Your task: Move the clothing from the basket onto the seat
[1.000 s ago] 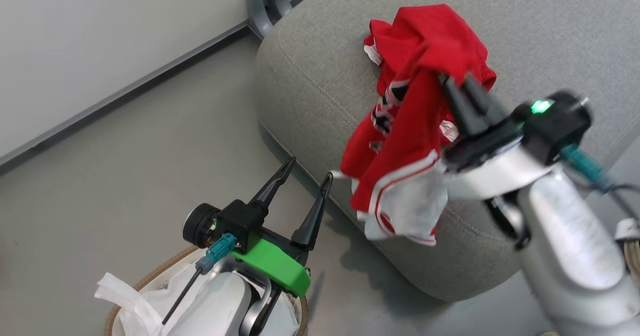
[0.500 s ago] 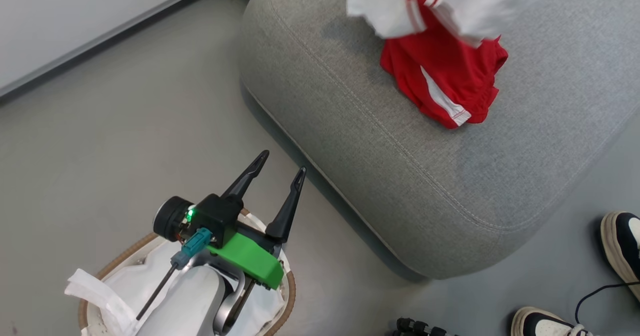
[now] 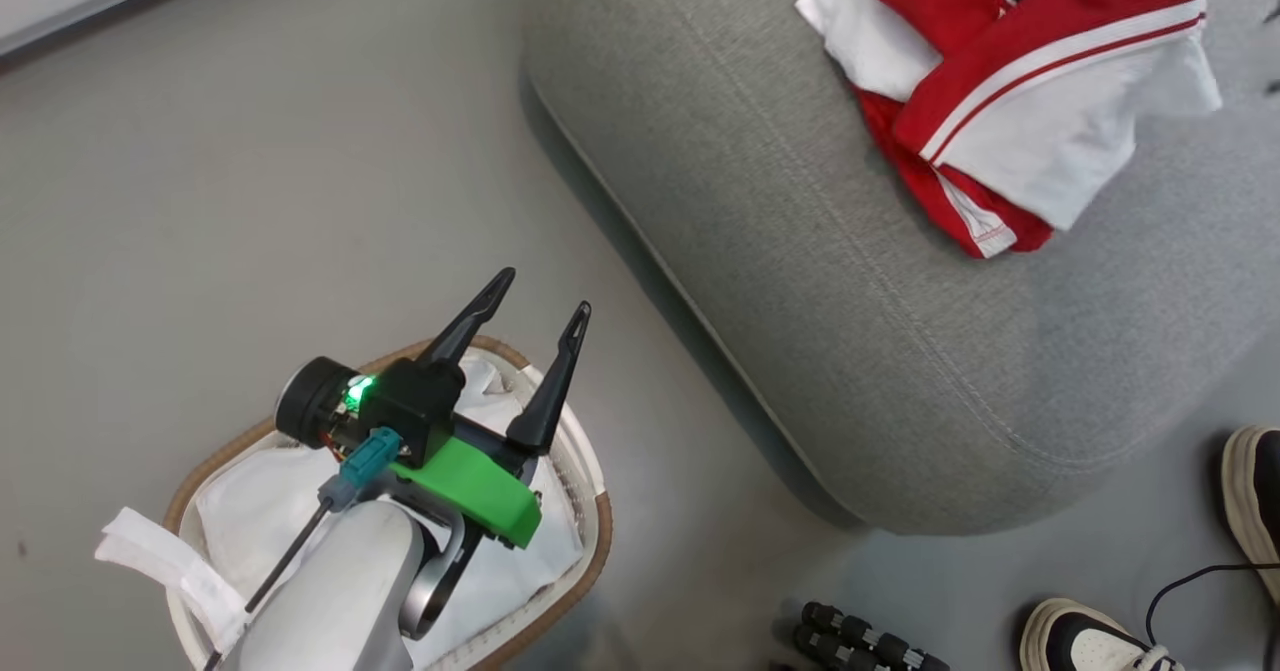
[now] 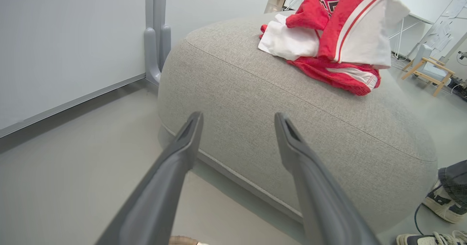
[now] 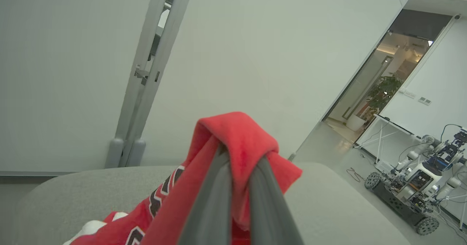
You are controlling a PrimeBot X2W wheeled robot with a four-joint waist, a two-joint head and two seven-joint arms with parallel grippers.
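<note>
Right pincer clamping clothing over seat, seemingly inside edge

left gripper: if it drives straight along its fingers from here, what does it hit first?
Most likely the seat. The left gripper, open, aims at its rounded grey side, below and left of the clothing. Some bare floor lies in between, and depth is hard to judge.

The red-and-white sportswear top in the right claw now hangs above the red shorts, no longer at the edge of the grey woven cushion.
</note>
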